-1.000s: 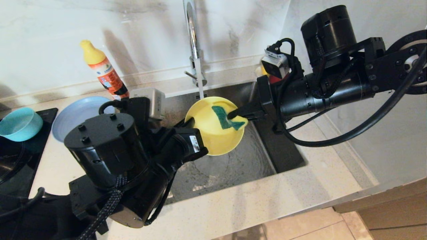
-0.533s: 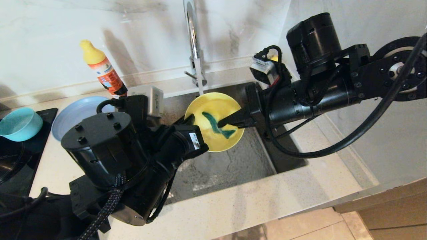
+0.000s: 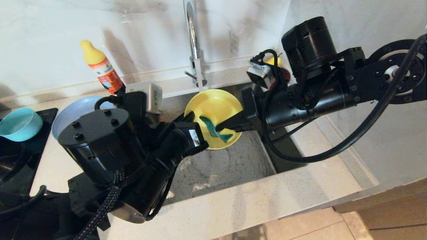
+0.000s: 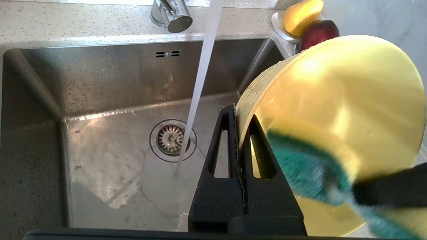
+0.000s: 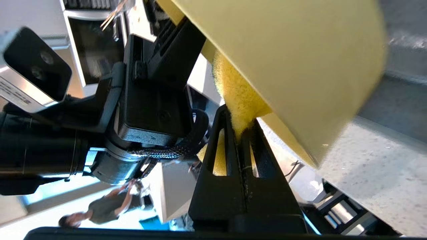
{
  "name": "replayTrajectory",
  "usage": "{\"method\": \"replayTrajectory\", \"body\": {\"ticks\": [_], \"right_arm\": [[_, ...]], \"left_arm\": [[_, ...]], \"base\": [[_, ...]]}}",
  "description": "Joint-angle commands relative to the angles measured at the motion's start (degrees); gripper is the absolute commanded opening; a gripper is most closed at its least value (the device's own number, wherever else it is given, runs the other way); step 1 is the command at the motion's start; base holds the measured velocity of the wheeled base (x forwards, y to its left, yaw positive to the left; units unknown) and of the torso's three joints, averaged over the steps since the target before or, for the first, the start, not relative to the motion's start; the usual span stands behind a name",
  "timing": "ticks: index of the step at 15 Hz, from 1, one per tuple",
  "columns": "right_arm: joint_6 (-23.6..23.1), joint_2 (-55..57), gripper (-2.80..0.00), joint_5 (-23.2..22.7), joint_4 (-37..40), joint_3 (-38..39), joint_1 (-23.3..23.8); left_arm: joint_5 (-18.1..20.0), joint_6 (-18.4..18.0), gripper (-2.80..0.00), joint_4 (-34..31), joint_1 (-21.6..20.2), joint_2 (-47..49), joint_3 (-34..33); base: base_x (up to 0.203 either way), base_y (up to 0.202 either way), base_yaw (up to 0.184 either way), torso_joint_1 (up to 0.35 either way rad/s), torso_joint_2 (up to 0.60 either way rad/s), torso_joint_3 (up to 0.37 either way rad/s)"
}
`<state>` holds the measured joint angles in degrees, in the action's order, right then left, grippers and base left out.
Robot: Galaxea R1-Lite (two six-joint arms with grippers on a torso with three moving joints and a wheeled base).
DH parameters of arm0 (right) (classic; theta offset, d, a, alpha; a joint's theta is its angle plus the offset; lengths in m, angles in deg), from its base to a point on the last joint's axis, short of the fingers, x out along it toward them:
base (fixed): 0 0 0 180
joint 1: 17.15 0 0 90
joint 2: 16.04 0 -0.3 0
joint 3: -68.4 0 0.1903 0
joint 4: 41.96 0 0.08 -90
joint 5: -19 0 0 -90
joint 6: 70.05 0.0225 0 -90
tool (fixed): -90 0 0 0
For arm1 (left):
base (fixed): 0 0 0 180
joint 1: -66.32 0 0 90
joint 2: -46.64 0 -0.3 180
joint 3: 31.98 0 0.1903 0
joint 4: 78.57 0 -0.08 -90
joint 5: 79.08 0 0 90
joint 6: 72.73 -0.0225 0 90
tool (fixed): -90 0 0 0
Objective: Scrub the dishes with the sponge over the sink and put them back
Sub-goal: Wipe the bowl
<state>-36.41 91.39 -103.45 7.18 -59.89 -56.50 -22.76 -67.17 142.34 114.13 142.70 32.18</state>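
head view: scrubbing the yellow bowl (image 3: 213, 110) over the sink (image 3: 233, 166)
left gripper (image 3: 190, 119) pinches its rim; right gripper (image 3: 222, 127) clamps the sponge (image 3: 213, 129) inside; press lightly, sweep wide.

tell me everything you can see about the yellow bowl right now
The yellow bowl is a pale yellow, smooth, plastic-looking dish, wet with droplets along its rim. It is held tilted on edge above the sink, just beside the running water, its inside facing the right arm. The left claw is shut on its rim, one finger on each side. The sponge, pinched in the right claw, presses against the lower part of its inner face, green side showing.
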Motion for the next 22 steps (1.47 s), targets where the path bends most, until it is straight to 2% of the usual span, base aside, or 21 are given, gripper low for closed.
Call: {"method": "replayTrajectory", "body": {"ticks": [1,8,13,22], "right_arm": [[0.19,-0.74,-2.80,0.82,0.24,-0.11,0.32],[0.37,-3.44,-2.80,0.63,0.15,0.77,3.18],[0.21,-4.16,-2.80,0.60,0.15,0.48,3.14],[0.10,0.43,-2.80,0.72,-0.29,-0.14,-0.38]], "left_arm": [[-0.24,-0.02,-2.80,0.32,0.00,-0.17,-0.18],[-0.24,-0.02,-2.80,0.41,-0.19,0.00,-0.54],[-0.24,-0.04,-2.80,0.41,-0.61,0.18,-0.01],[-0.15,-0.02,-2.80,0.58,-0.61,-0.17,-0.01]], "base": [[0.000,0.000,0.000,0.000,0.00,0.000],[0.000,0.000,0.000,0.000,0.00,0.000],[0.000,0.000,0.000,0.000,0.00,0.000],[0.000,0.000,0.000,0.000,0.00,0.000]]}}
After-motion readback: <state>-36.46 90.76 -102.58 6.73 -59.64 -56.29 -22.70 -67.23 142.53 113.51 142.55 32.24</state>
